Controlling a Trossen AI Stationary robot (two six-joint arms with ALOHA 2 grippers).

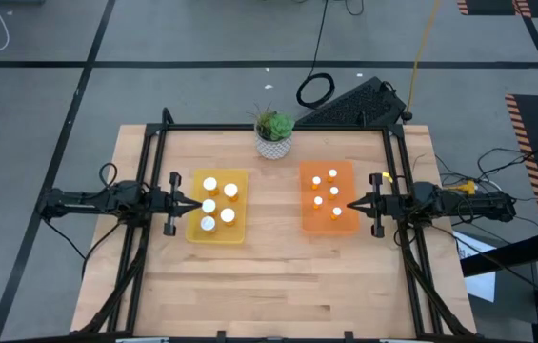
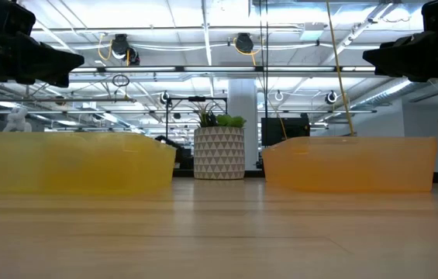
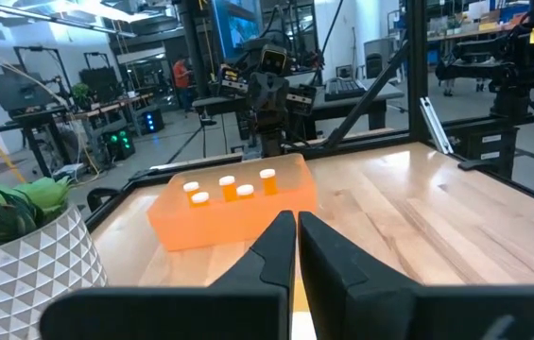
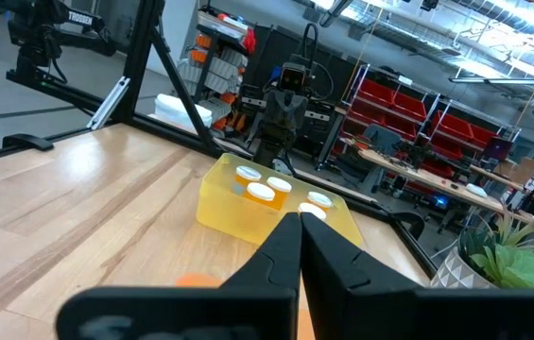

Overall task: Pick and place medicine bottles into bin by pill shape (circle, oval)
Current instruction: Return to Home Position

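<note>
5 medicine bottles (image 1: 218, 202) held in yellow bin (image 1: 240, 232), 5 in orange bin (image 1: 348, 227); left gripper (image 1: 190, 203) and right gripper (image 1: 350, 205) seen closed together, nothing held.

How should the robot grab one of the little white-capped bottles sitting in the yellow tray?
Best guess: grip a bottle by its round white cap, coming straight down from above. The bottles stand upright with caps up, and the yellow tray's walls block the sides. The left hand, shut at that tray's edge, is nearest. The right hand is shut by the orange tray.
</note>
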